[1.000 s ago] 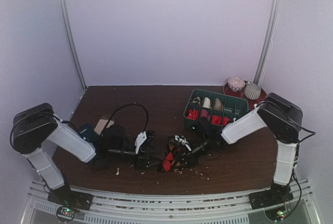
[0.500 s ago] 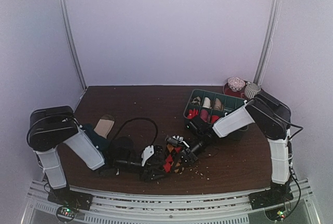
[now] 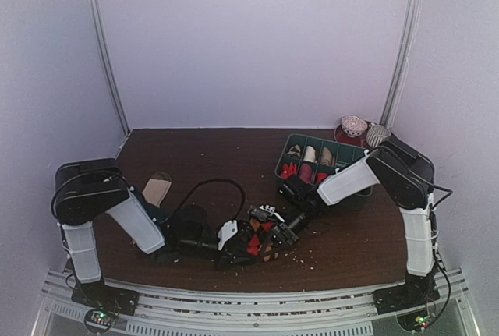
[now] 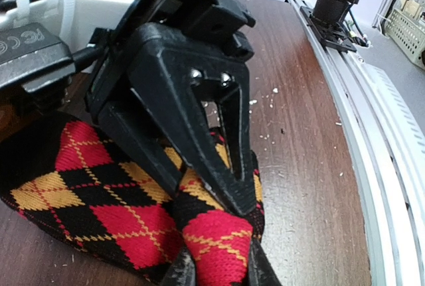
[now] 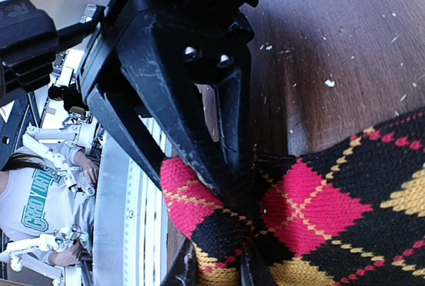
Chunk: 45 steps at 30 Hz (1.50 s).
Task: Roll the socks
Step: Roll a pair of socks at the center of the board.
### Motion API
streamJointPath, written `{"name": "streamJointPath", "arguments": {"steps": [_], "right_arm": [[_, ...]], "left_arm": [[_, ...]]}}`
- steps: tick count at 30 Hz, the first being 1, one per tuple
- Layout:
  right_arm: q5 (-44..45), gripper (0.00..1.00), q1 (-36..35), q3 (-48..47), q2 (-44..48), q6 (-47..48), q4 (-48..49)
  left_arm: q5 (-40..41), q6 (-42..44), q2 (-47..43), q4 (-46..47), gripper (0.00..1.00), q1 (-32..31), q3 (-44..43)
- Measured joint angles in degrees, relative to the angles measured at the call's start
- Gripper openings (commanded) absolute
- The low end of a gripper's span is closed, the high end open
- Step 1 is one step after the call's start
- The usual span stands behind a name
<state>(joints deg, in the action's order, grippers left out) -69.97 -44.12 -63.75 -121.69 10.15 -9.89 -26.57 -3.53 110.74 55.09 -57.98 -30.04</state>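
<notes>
1. Locate the workpiece. The argyle sock [image 4: 99,193] lies on the table [image 3: 234,157] near its front edge, between the two arms and partly bunched. The red sock cannot be picked out. Red fabric shows in the green tray [image 3: 282,166], but you cannot tell what it is.
2. Check the left gripper [image 4: 218,269]. Its fingers are nearly together and pinch a raised fold of the argyle fabric at one end of the sock.
3. Check the right gripper [image 5: 218,266]. It is also drawn in tight on a gathered fold of the same sock, just beside the left gripper's hold. The tips of the two grippers almost touch.
4. Identify the step. Judged from these holds, this is the start of the roll, with the sock's end gathered and gripped from both sides.
5. Prepare the next move. Turn the pinched end over onto the flat part of the sock. Keep both pinches firm and move the arms together, because the fingers are crowded and a collision or a slipped fold is likely.
</notes>
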Motion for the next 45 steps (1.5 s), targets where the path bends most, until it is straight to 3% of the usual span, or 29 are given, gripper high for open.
{"name": "streamJointPath", "arguments": {"steps": [6,10,17,21,28,33,40,45], "right_arm": [[0.76,0.23,0.31,-0.81,0.7,-0.83,-2.05],[7.26,0.32,0.33,2.29,6.19,-3.61,-1.25],[25.59,0.45,-0.72,16.48,27.98,-9.55,12.57],[34.88,0.46,-3.48,22.25,34.71,-8.41,19.17],[52.19,0.55,-16.52,25.75,33.2,-1.51,21.64],[59.67,0.57,-16.76,26.99,33.09,1.88,24.09],[62.64,0.56,-16.59,27.67,32.98,5.64,24.44],[61.27,0.47,-16.59,27.04,29.99,6.34,24.39]], "left_arm": [[-0.39,-1.97,-0.37,-5.4,0.0,-0.2,-2.64],[-0.26,-6.38,-0.59,-12.28,0.0,-0.33,-6.64],[-2.43,-16.7,-0.15,-18.93,0.0,1.01,-10.03],[-6.19,-19.85,1.25,-22.53,0.0,2.03,-13.09],[-11.1,-21.05,4.04,-26.64,0.0,2.93,-17.77],[-13.31,-21.03,4.9,-26.69,0.0,3.65,-18.25],[-14.38,-20.83,5.27,-26.69,0.0,4.0,-18.25],[-14.78,-20.57,5.44,-26.69,0.0,4.15,-18.36]]}}
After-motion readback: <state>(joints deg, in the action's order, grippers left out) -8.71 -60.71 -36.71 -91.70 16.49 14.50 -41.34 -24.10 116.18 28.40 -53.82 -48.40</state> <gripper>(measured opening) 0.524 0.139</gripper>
